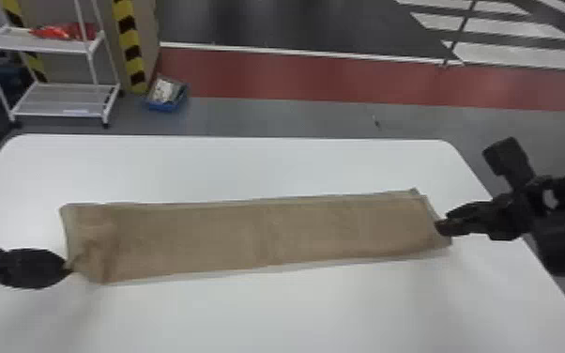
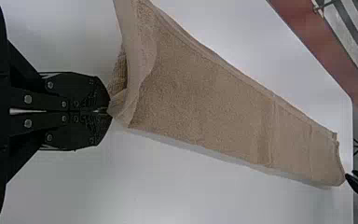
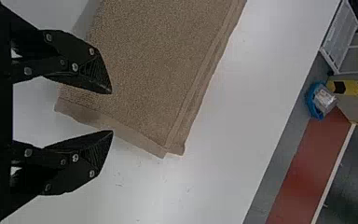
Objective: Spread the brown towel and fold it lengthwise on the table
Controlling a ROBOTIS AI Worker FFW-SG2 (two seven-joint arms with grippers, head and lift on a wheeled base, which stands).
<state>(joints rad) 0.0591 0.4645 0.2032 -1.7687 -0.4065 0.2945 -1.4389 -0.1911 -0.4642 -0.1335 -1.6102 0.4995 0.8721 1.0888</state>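
Left gripper (image 2: 108, 111), at the towel's near left corner: fingers clenched, with a pinch of cloth between their tips. The left end of the brown towel (image 1: 248, 234) is bunched and creased beside this grip, its outer edge turned up into a loose flap.

Middle: the towel lies as a long, narrow strip on the white table (image 1: 272, 319), its long axis running from the robot's left to its right, the right end slightly farther from the robot. Layered edges along the far side suggest that the lengthwise fold is largely made and that smoothing is the step in hand.

Right end: comparatively flat and square, its layers slightly offset at the far corner. The right gripper (image 3: 111, 112) is at this end, fingers parted; whether cloth lies between them or only beneath cannot be told.

The next move probably turns on the right arm, its fingers now closing: the strip extends leftward from its jaws, so they should take hold of that end. Too hard a pull could slide the whole strip or skew the fold.
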